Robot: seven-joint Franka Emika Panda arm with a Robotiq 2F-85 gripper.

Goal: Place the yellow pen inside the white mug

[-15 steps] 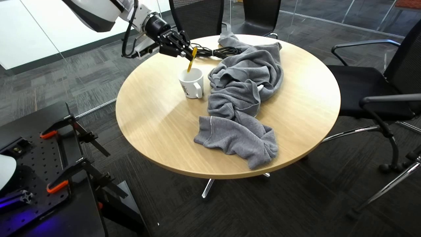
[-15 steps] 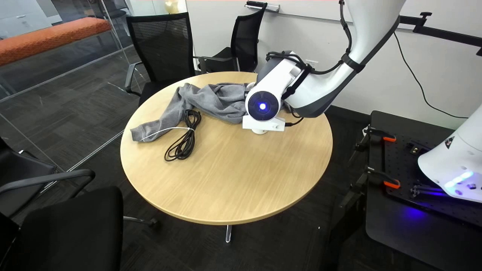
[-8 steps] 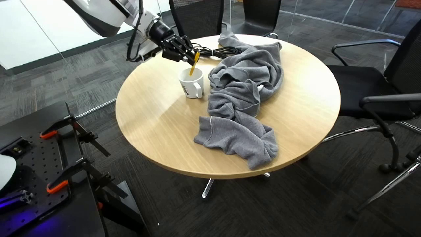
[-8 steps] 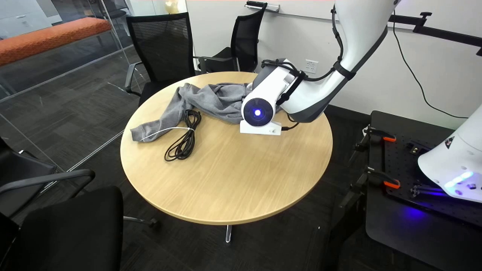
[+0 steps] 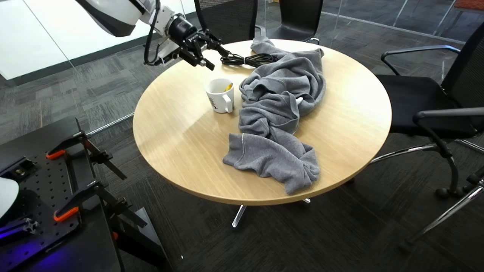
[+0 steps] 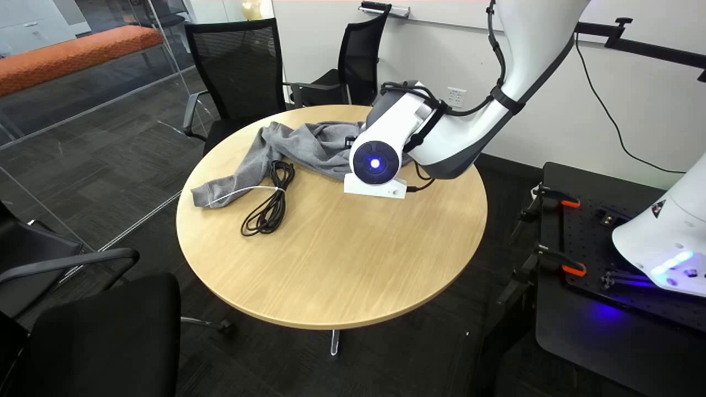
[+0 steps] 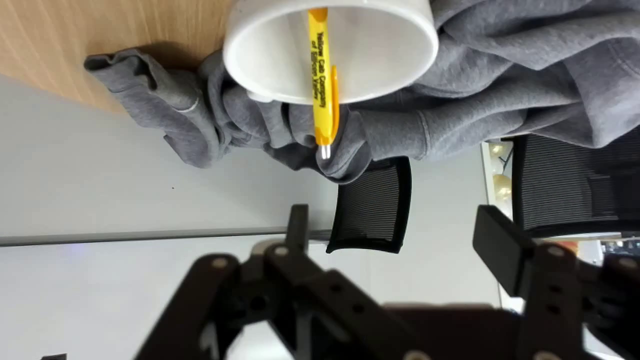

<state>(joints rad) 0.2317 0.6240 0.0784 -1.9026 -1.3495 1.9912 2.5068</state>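
The white mug [image 5: 216, 102] stands upright on the round table, its handle turned to the front in an exterior view. Inside it leans the yellow pen [image 5: 228, 87], only its top end showing above the inner wall there. From the wrist view, the pen [image 7: 320, 75] rests against the rim of the mug [image 7: 380, 55], its silver tip poking out past the edge. My gripper [image 5: 218, 59] hangs above and behind the mug, apart from it. Its fingers [image 7: 500, 245] are spread wide with nothing between them. The arm hides the mug in an exterior view [image 6: 380, 165].
A crumpled grey sweater [image 5: 280, 102] lies close beside the mug on the wooden table [image 5: 177, 147]. A coiled black cable [image 5: 253, 59] lies at the back, near one fingertip in that view. Black chairs [image 6: 237, 71] surround the table.
The gripper first came lower with the pen, then opened and let it go. The pen has dropped into the mug, and the gripper has risen back a little.
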